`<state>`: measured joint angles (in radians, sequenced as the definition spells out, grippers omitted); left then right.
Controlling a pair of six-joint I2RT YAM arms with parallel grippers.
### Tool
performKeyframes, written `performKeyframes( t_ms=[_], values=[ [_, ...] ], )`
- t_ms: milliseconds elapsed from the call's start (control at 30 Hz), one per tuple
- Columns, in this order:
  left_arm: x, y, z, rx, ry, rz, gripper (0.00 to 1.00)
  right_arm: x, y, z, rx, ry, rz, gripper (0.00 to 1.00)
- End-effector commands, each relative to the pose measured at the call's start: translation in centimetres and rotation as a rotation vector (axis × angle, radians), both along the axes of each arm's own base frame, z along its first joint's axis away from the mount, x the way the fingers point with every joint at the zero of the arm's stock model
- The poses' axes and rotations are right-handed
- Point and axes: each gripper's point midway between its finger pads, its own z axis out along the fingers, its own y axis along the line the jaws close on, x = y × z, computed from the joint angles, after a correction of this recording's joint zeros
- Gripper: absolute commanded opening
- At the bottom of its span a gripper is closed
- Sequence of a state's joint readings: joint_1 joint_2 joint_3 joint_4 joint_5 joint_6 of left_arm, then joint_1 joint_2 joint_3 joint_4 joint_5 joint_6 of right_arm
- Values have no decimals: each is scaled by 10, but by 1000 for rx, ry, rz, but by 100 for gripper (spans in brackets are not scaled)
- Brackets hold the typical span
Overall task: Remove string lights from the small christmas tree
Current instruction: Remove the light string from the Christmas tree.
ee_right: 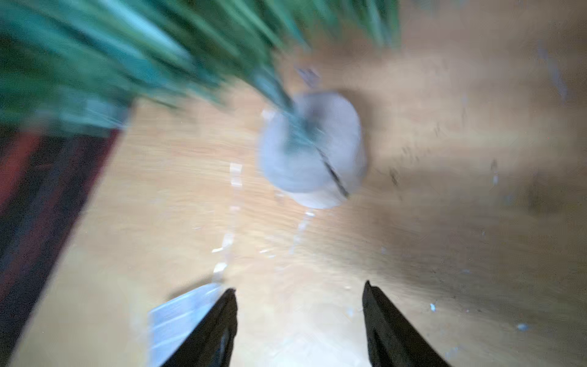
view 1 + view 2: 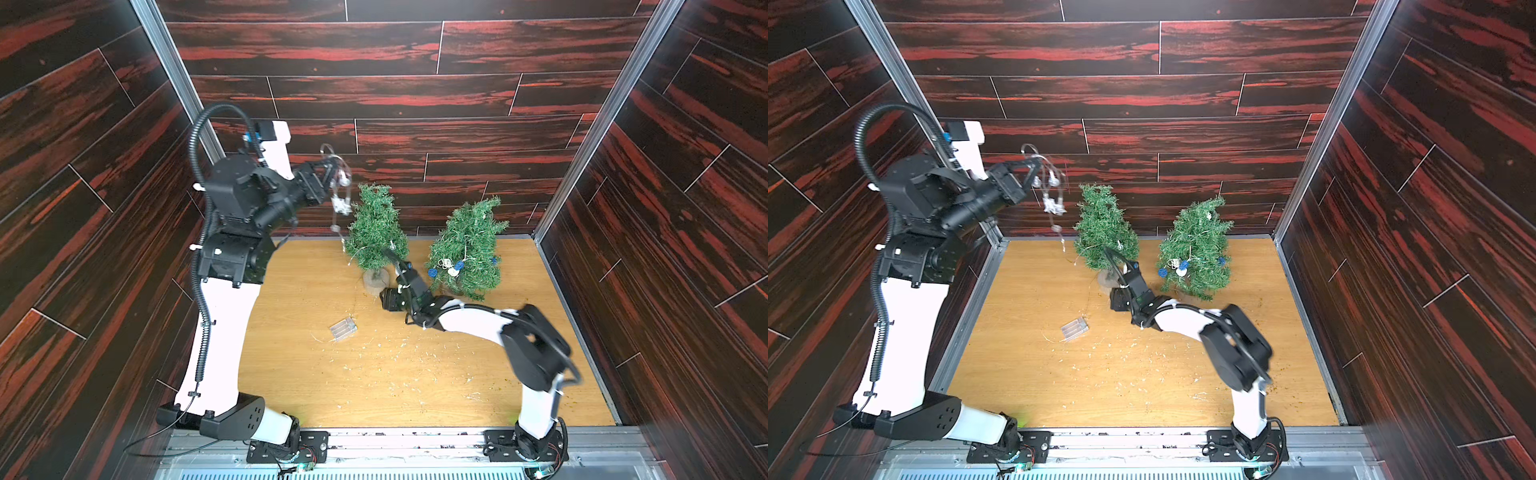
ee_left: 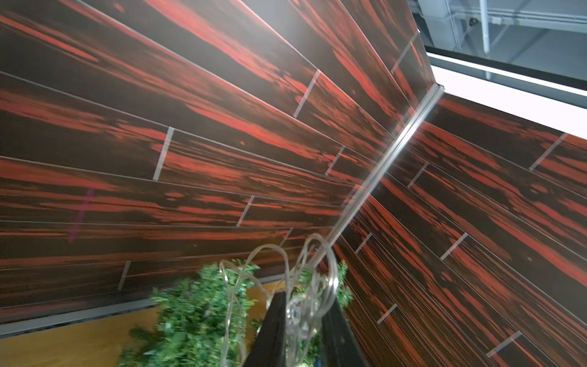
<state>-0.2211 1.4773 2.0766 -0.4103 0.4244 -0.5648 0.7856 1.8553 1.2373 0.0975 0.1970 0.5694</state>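
Two small green trees stand at the back of the table. My left gripper (image 2: pixel 330 172) (image 3: pixel 301 298) is raised high beside the left tree (image 2: pixel 376 232) and is shut on a bunched clear strand of string lights (image 2: pixel 340 187) (image 3: pixel 305 286) with silvery stars and balls. That strand dangles past the tree and runs across the table to a clear battery box (image 2: pixel 343 328) (image 1: pixel 178 317). The right tree (image 2: pixel 467 249) carries a strand with blue and white balls (image 2: pixel 451 268). My right gripper (image 2: pixel 384 297) (image 1: pixel 300 287) hovers low and open, with nothing between its fingers, just in front of the left tree's round base (image 1: pixel 313 149).
The wooden table (image 2: pixel 415 374) is littered with pale and green needle scraps. Dark red plank walls with metal corner posts (image 2: pixel 582 166) close in the back and both sides. The left arm's elbow stands tall at the left wall.
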Motion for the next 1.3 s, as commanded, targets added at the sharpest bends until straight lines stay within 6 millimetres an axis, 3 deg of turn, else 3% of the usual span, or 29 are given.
performKeyframes(
  t_ms=[0, 200, 400, 667, 933, 1267],
  values=[
    [-7, -10, 8, -1, -42, -18, 0, -21, -6, 51, 34, -27, 103, 67],
    [-14, -31, -4, 7, -25, -66, 0, -47, -34, 109, 292, -4, 232, 70],
    [-17, -37, -6, 23, -27, -59, 0, -63, -15, 146, 559, -5, 410, 72],
    [-27, -28, -7, 46, -33, -22, 0, -38, 15, 164, 683, 10, 354, 74],
    [-36, -21, -6, 58, -44, 2, 0, -9, 54, 162, 753, 52, 212, 71],
    [-46, -12, -7, 99, -47, 32, 0, 23, 83, 164, 767, 51, 131, 70]
  ],
)
